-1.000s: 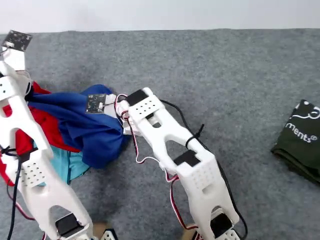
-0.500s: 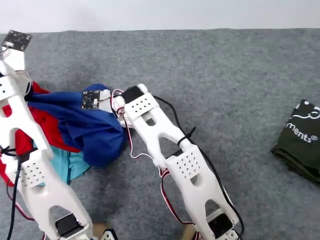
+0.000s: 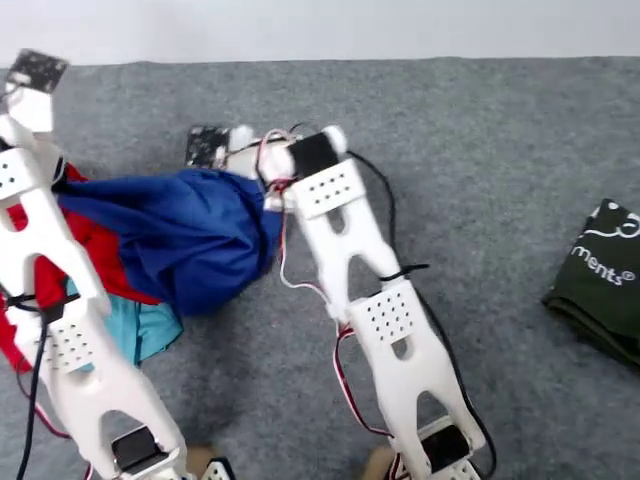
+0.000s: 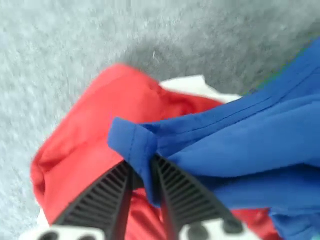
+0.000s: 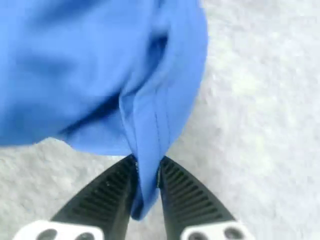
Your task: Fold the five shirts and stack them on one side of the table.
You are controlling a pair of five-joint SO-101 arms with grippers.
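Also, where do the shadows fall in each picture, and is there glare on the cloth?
High view: a soft shadow on the grey carpet tabletop along the near edge of the bunched blue fabric shirt, no glare. Left wrist view: a dark shadow on the carpet beside the crumpled red fabric shirt. Right wrist view: shade only inside the blue shirt's fold, no glare.

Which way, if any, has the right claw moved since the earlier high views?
Yes. The right claw, shut on the blue shirt, moved toward the far edge of the table, judged against the folded dark green shirt, which stayed put.
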